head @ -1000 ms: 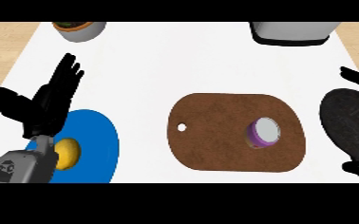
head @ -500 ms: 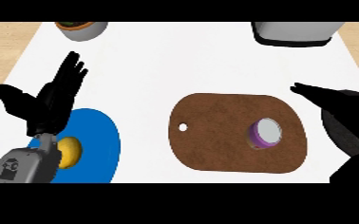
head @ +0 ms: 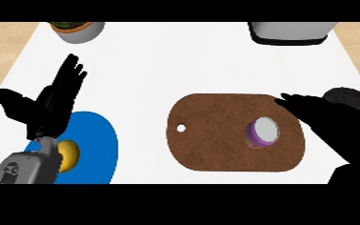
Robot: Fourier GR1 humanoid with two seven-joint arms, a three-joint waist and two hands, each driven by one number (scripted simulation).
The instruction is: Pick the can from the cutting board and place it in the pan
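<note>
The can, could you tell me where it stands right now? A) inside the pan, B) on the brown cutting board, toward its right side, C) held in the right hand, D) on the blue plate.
B: the can stands upright on the cutting board, toward its right side, with the right hand close beside it but not curled round it.

The cutting board (head: 211, 143), toward the counter's (head: 183, 62) right front edge, looks like matt brown wood with a faint mottled grain, and the can (head: 263, 132) standing on it has a pale, smooth, metal-looking top and a purple side. The counter itself is plain, smooth, matt white, with a light wood-toned surface past its left and right edges. Near the left front corner the blue plate (head: 98, 148) looks smooth and evenly coloured, and both hands, left hand (head: 53, 105) and right hand (head: 327, 121), are matt black.
</note>
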